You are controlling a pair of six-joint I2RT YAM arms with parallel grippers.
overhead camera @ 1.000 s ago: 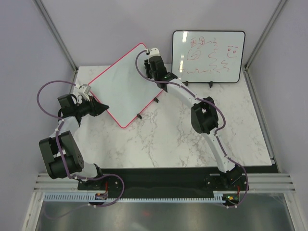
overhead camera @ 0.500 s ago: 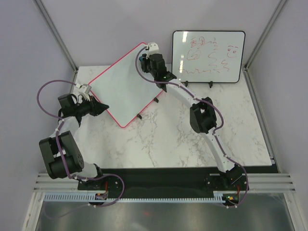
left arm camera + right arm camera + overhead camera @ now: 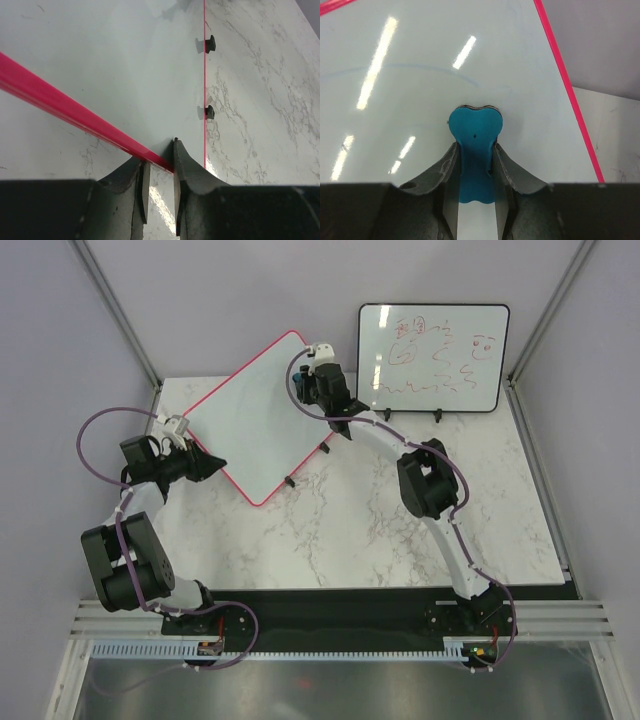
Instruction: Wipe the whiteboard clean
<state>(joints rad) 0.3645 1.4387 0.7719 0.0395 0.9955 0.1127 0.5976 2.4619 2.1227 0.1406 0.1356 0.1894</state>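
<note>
The whiteboard point(image 3: 262, 415), pink-framed, lies tilted on the marble table with its top corner raised toward the back wall. Its surface point(image 3: 420, 55) looks almost clean, with only faint blue streaks left. My left gripper point(image 3: 214, 465) is shut on the board's lower left frame edge point(image 3: 60, 102), and the pink rim runs between the jaws of that gripper point(image 3: 160, 167). My right gripper point(image 3: 322, 392) is over the board's right side, shut on a blue eraser point(image 3: 475, 131). The eraser's front end presses flat on the white surface near the right frame edge point(image 3: 565, 85).
A black-framed whiteboard point(image 3: 433, 358) with red writing stands upright at the back right. The marble table point(image 3: 400, 530) extends in front of and right of the pink board. Two small black feet point(image 3: 210, 44) stick out from the board's edge. Metal posts point(image 3: 120, 310) flank the back corners.
The right gripper with the eraser slid slightly toward the board's top corner, then came back down to the right. The left gripper and the board have held still.
</note>
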